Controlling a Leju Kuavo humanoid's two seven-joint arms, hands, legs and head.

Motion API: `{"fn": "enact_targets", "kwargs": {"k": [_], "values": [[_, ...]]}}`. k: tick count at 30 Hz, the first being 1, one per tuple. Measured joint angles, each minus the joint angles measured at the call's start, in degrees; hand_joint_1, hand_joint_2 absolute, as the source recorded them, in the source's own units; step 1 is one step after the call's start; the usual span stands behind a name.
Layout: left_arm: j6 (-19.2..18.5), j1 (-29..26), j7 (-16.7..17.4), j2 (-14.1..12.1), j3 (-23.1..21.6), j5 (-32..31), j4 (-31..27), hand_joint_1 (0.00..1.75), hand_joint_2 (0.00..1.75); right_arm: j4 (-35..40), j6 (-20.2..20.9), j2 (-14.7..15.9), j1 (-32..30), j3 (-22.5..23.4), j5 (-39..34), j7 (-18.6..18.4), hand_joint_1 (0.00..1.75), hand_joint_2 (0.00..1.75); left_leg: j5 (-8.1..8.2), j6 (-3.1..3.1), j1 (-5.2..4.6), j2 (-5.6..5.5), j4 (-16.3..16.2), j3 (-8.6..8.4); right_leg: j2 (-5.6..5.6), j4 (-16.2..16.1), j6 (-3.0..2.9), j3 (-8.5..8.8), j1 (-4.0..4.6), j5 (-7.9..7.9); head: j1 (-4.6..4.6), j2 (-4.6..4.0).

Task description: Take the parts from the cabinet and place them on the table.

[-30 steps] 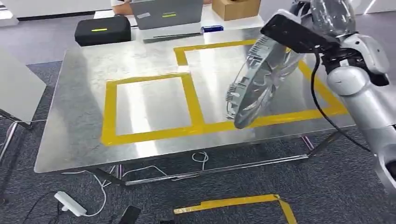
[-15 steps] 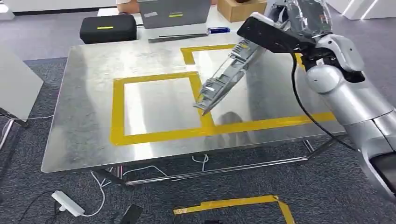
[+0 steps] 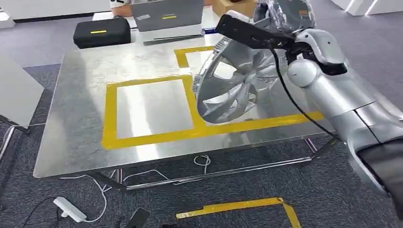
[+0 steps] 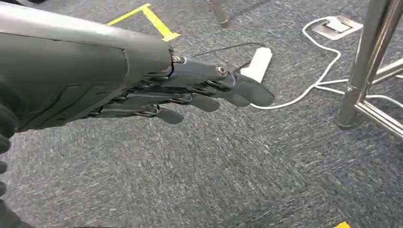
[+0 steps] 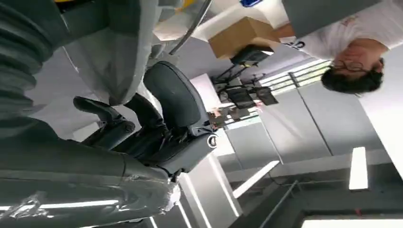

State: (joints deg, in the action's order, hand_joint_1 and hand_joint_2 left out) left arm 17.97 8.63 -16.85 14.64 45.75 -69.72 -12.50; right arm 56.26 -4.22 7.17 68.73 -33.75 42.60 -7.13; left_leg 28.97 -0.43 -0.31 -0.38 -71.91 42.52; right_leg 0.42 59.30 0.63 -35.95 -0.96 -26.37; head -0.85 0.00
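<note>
A silver wheel cover [image 3: 233,85] hangs tilted above the metal table [image 3: 76,137], over the near left corner of the right yellow-taped box, its spoked face turned toward me. My right hand [image 3: 285,14], wrapped in clear film, grips its upper rim from the far side. The right wrist view shows the dark fingers [image 5: 161,123] curled over the grey edge of the wheel cover [image 5: 114,52]. My left hand [image 4: 190,92] hangs beside me above the carpet with fingers stretched out and nothing in it.
A second yellow-taped box [image 3: 149,109] marks the table's left half. A black case [image 3: 101,32], a grey laptop [image 3: 166,16] and a cardboard box [image 3: 233,5] sit beyond the far edge, where a person [image 5: 351,52] is. A power strip [image 3: 70,209] and cables lie on the floor.
The right arm has swung the wheel cover leftward and turned it from edge-on to face-on, keeping it held up above the table. The head camera shifted slightly.
</note>
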Motion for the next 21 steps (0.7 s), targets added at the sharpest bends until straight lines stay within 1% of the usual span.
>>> {"fn": "enact_targets", "kwargs": {"k": [1, 2, 3, 4, 5, 6, 7, 8, 9, 10, 11, 12, 13, 14, 15, 16, 17, 18, 19, 20, 21], "values": [[-0.4, 0.0, 0.0, 0.0, -0.2, -0.3, 0.0, 0.0, 1.75, -1.0, 0.0, -0.7, 0.7, -0.3, 0.7, -0.7, 1.75, 1.75, -2.58, 0.29, -0.02, -0.01, 4.8, -2.55, 0.08, 0.0, 0.01, 0.09, 0.0, 0.0, 0.0, 0.0], [-1.0, 0.1, 0.0, 0.0, -0.4, -0.4, 0.0, 0.0, 1.75, -2.2, 0.0, -1.3, 1.5, -0.7, 1.4, -1.5, 1.75, 1.75, -4.66, 0.72, -0.08, -0.03, 9.6, -5.04, 0.11, 0.0, 0.03, 0.15, -0.03, 0.0, -0.02, 0.0], [-1.4, 0.2, 0.0, -0.1, -0.6, -0.5, 0.0, 0.0, 1.75, -3.6, -0.2, -1.7, 2.6, -0.8, 2.0, -2.0, 1.75, 1.75, -4.1, 0.94, -0.35, -0.04, 11.4, -6.16, 0.16, 0.0, 0.22, -0.03, 0.18, -0.03, 0.02, 0.0], [-1.7, 0.4, 0.0, 0.0, -0.9, -0.5, 0.0, 0.0, 1.75, -5.2, -0.3, -2.0, 3.6, -0.9, 2.4, -2.2, 1.75, 1.75, -3.81, 1.21, -0.41, 0.02, 12.5, -6.38, 0.14, 0.1, 0.55, -0.31, 0.23, 0.09, 0.02, 0.0], [-1.9, 0.4, 0.0, -0.1, -1.1, -0.6, 0.0, 0.0, 1.75, -6.5, -0.4, -2.4, 4.4, -1.0, 2.9, -2.5, 1.75, 1.75, -3.62, 1.3, -0.42, 0.06, 12.5, -6.18, 0.07, 0.0, 0.83, -0.52, 0.22, 0.26, 0.06, 0.0], [-2.1, 0.4, 0.0, -0.1, -1.2, -0.6, 0.0, 0.0, 1.75, -7.7, -0.5, -2.6, 4.8, -1.2, 3.2, -2.5, 1.75, 1.75, -3.66, 1.37, -0.45, 0.02, 12.6, -6.16, -0.01, -0.3, 1.13, -0.39, 0.17, 0.38, 0.11, 0.0], [-2.2, 0.3, 0.0, -0.1, -1.2, -0.7, 0.0, 0.0, 1.75, -8.7, -0.5, -2.9, 5.3, -1.4, 3.5, -2.5, 1.75, 1.75, -3.95, 1.77, -0.32, 0.0, 13.2, -6.34, -0.01, -0.4, 1.53, -0.27, 0.29, 0.46, 0.04, 0.0], [-2.4, 0.4, -0.1, 0.0, -1.3, -0.7, 0.0, 0.0, 1.75, -9.6, -0.5, -3.1, 5.5, -1.4, 3.8, -2.6, 1.75, 1.75, -4.35, 2.05, 0.06, 0.15, 13.8, -6.74, -0.02, 0.2, 1.66, -1.07, 0.13, -0.21, 0.13, 0.0], [-2.6, 0.5, -0.1, 0.0, -1.5, -0.8, 0.0, 0.0, 1.75, -10.5, -0.6, -3.2, 6.1, -1.5, 4.1, -2.7, 1.75, 1.75, -4.36, 2.29, 0.02, 0.14, 13.8, -6.74, -0.11, 2.2, 1.71, -2.03, 0.22, -1.7, 0.22, 0.0], [-2.8, 0.6, -0.1, 0.0, -1.6, -0.8, 0.0, 0.0, 1.75, -11.4, -0.7, -3.5, 6.8, -1.7, 4.5, -2.8, 1.75, 1.75, -4.35, 2.49, -0.02, 0.18, 13.8, -6.68, -0.09, 6.0, 1.77, -3.71, 0.22, -3.59, 0.33, 0.0], [-2.9, 0.6, -0.1, 0.0, -1.7, -0.9, 0.0, 0.0, 1.75, -12.3, -0.8, -3.8, 7.1, -1.8, 4.7, -2.9, 1.75, 1.75, -4.27, 2.6, -0.11, 0.23, 13.8, -6.7, -0.09, 10.7, 1.86, -5.9, 0.22, -5.55, 0.15, 0.0], [-3.0, 0.6, -0.1, 0.0, -1.9, -1.0, 0.0, 0.0, 1.75, -13.3, -0.8, -4.2, 7.3, -2.0, 5.0, -3.0, 1.75, 1.75, -4.22, 2.7, -0.13, 0.28, 13.8, -6.7, -0.08, 14.9, 2.03, -7.94, 0.22, -7.07, 0.22, 0.0], [-3.1, 0.6, -0.1, 0.0, -1.9, -1.0, 0.0, 0.0, 1.75, -14.2, -0.8, -4.4, 7.3, -2.2, 5.2, -3.0, 1.75, 1.75, -4.2, 2.73, -0.13, 0.27, 13.8, -6.72, -0.11, 17.0, 2.18, -9.02, 0.2, -7.28, 0.22, 0.0], [-3.1, 0.6, -0.1, 0.0, -2.0, -1.1, 0.0, 0.0, 1.75, -15.0, -0.9, -4.6, 7.2, -2.3, 5.6, -3.1, 1.75, 1.75, -4.16, 2.77, -0.12, 0.24, 13.7, -6.75, -0.12, 16.2, 2.25, -8.72, 0.13, -6.19, 0.24, 0.0], [-3.2, 0.6, -0.1, 0.0, -2.1, -1.1, 0.0, 0.0, 1.75, -15.7, -0.9, -4.8, 7.3, -2.4, 5.8, -3.2, 1.75, 1.75, -4.15, 2.77, -0.1, 0.14, 13.6, -6.77, -0.14, 13.2, 2.23, -7.34, 0.08, -4.23, 0.24, 0.0], [-3.5, 0.6, -0.1, 0.0, -2.3, -1.1, 0.0, 0.0, 1.75, -16.2, -0.9, -5.1, 7.5, -2.4, 6.1, -3.4, 1.75, 1.75, -4.0, 2.62, -0.08, 0.03, 13.5, -6.79, -0.19, 8.2, 2.19, -4.79, 0.03, -1.59, 0.26, 0.0], [-3.9, 0.6, -0.1, 0.0, -2.4, -1.1, 0.0, 0.0, 1.75, -16.8, -0.9, -5.4, 7.8, -2.4, 6.4, -3.6, 1.75, 1.75, -3.78, 2.37, -0.1, -0.05, 13.2, -6.82, -0.42, 3.1, 2.19, -2.21, -0.06, 0.65, 0.26, 0.0], [-4.2, 0.6, -0.2, 0.0, -2.4, -1.1, 0.0, 0.0, 1.75, -17.3, -1.0, -5.6, 8.3, -2.4, 6.6, -3.8, 1.75, 1.75, -3.57, 2.01, -0.36, -0.08, 13.0, -6.63, -0.54, 1.0, 2.13, -0.63, 0.16, -0.17, 0.15, 0.0], [-4.5, 0.6, -0.3, 0.0, -2.4, -1.0, 0.0, 0.0, 1.75, -18.0, -1.1, -6.2, 8.9, -2.5, 6.8, -3.9, 1.75, 1.75, -3.55, 1.88, -0.52, -0.02, 12.5, -6.25, -0.41, -0.1, 1.77, -0.24, 0.14, -0.16, 0.06, 0.0], [-4.7, 0.6, -0.4, 0.0, -2.4, -1.0, 0.0, 0.0, 1.75, -18.7, -1.2, -6.3, 9.1, -2.5, 7.1, -4.2, 1.75, 1.75, -3.84, 1.55, -0.47, -0.01, 12.7, -6.24, -0.37, 0.0, 1.55, -0.28, 0.3, -0.03, 0.09, 0.0], [-4.7, 0.5, -0.4, 0.0, -2.4, -0.9, 0.0, 0.0, 1.75, -19.4, -1.4, -6.4, 9.2, -2.4, 7.4, -4.4, 1.75, 1.75, -3.86, 1.5, -0.37, 0.0, 12.8, -6.28, -0.31, 0.0, 1.37, -0.21, 0.43, -0.04, 0.15, 0.0]]}}
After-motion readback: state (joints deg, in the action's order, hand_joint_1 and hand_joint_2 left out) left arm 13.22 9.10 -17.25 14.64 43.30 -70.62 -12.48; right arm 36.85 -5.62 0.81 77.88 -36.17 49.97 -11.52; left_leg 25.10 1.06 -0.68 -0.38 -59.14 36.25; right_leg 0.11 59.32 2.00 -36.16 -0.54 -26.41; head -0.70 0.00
